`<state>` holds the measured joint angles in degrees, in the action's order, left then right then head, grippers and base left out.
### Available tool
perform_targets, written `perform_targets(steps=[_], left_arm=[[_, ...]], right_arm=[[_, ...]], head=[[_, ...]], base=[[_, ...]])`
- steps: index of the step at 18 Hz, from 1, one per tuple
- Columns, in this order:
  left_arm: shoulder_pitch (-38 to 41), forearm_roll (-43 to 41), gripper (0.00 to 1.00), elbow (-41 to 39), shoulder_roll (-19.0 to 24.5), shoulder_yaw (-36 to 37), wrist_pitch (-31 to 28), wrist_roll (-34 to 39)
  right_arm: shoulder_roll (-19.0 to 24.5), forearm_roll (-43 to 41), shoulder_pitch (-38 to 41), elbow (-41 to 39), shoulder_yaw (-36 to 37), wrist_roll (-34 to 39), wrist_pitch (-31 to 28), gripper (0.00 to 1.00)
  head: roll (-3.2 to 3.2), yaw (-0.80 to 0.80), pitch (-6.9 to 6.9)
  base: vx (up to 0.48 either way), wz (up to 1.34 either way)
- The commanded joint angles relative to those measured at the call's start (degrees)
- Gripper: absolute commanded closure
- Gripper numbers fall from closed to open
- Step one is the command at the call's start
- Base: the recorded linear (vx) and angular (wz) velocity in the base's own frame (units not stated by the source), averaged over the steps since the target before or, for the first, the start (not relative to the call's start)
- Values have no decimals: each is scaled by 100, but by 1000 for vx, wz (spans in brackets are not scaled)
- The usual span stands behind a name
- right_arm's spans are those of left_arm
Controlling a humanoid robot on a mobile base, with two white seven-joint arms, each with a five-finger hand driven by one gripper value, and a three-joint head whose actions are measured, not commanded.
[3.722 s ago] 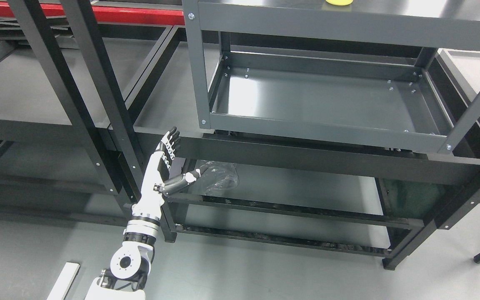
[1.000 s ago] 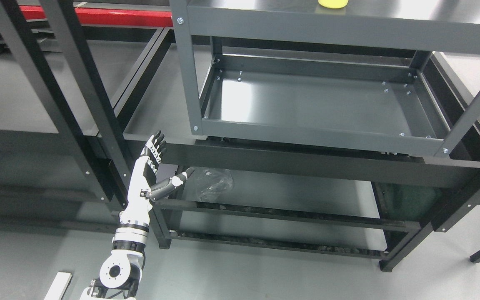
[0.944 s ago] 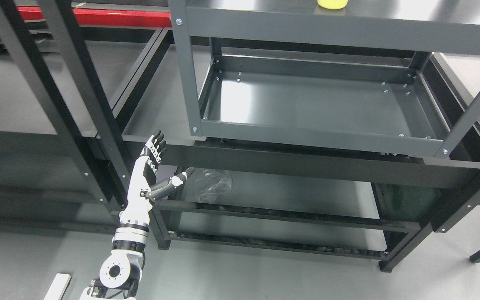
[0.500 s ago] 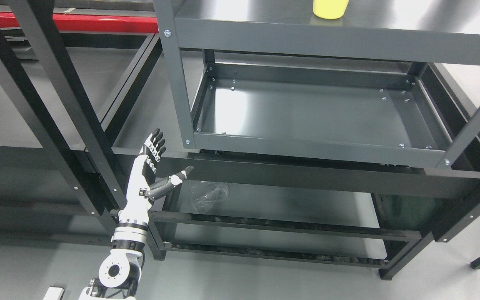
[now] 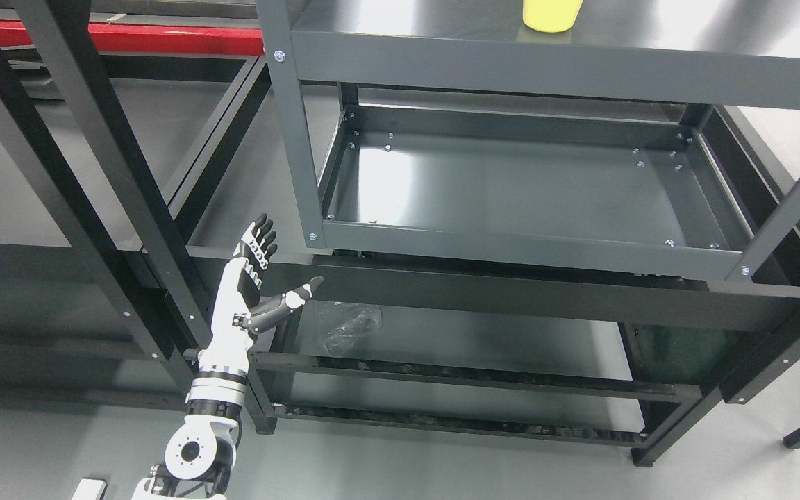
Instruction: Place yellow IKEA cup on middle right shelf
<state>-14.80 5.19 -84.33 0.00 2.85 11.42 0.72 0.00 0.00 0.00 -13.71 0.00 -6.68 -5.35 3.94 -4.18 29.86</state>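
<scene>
Raised at the lower left of the head view, the robot's white-and-black left hand has its fingers straight and its thumb spread to the side, and it holds nothing. It stands in front of the black metal rack frame, well apart from the cup.

The yellow plastic IKEA cup stands on the top grey metal shelf, at the upper edge of the picture, so only its lower part is visible. This part looks upright, with the long axis vertical; the opening is out of view, so I cannot tell whether it points up or down.

I judge that such a cup is light, stiff and smooth, and so a little slippery but not fragile. The best place to hold it is probably around the middle of its wall, from the side, with the thumb opposite the fingers.

Below it, the grey metal tray shelf lies free.
</scene>
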Motion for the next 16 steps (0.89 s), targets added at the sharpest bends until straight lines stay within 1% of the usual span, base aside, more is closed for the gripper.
perform_targets(steps=[1, 16], left_arm=[[3, 0, 1, -75, 100, -3, 0, -1], [12, 0, 1, -119, 100, 14, 0, -1]], right_arm=[[-100, -141, 79, 0, -97, 0, -1, 1], [-100, -141, 79, 0, -97, 0, -1, 1]], head=[[0, 0, 0], [0, 0, 0]], base=[[0, 0], [-10, -57]])
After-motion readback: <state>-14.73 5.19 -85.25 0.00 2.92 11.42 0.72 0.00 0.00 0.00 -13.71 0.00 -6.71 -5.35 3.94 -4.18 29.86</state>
